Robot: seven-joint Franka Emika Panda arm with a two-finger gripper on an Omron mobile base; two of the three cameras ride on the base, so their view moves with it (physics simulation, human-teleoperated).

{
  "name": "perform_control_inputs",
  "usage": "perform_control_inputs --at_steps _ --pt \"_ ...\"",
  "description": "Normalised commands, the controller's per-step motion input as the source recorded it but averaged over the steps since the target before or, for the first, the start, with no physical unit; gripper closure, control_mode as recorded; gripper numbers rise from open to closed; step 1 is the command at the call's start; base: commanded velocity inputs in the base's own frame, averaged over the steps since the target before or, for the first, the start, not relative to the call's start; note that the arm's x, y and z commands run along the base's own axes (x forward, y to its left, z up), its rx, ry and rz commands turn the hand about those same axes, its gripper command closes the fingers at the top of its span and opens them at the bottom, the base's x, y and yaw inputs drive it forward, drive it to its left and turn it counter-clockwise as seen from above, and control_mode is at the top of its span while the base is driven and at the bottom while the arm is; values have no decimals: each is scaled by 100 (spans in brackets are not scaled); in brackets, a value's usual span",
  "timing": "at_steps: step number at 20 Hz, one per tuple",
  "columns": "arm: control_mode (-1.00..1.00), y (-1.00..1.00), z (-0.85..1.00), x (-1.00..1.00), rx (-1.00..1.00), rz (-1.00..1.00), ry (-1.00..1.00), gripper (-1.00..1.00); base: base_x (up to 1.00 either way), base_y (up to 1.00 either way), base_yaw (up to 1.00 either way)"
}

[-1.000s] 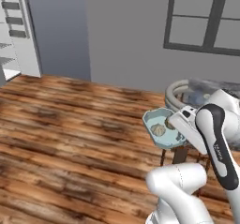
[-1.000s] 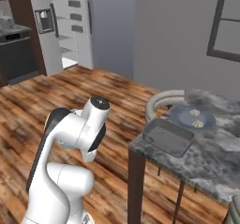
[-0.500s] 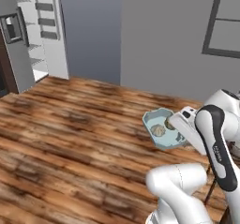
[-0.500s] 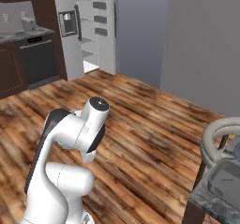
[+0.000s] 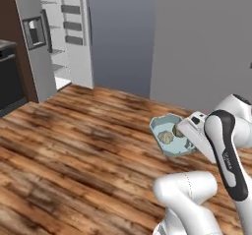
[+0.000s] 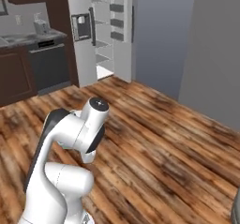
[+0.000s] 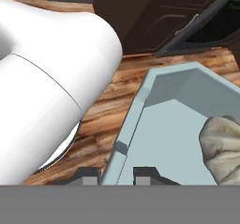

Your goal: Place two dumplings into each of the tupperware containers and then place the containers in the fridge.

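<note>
While the gripper (image 7: 116, 175) pinches the pale blue-teal container (image 5: 168, 134) by its rim, two dumplings (image 5: 167, 137) inside, the carrying step runs; next, approach the open fridge (image 5: 63, 37).

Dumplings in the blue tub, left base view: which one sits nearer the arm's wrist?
The darker dumpling, tucked against the white wrist. The paler dumpling lies toward the open middle of the blue tub.

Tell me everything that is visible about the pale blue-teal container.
The pale blue-teal container is a shallow tub with a raised rim and cut corners, smooth like plastic. It hangs above the wooden floor, held at one rim by the shut gripper. Two tan, pleated dumplings lie inside. It has no lid and looks nearly level.
</note>
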Motion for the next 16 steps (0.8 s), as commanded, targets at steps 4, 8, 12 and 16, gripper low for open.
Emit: perform_control_inputs --at_steps 4,8,12,16 --pt "100 0 0 0 0 0 0 100 100 0 18" --pt "100 0 0 0 0 0 0 100 100 0 14" --pt "100 0 0 0 0 0 0 100 100 2 12" --pt "100 0 0 0 0 0 0 100 100 16 13"
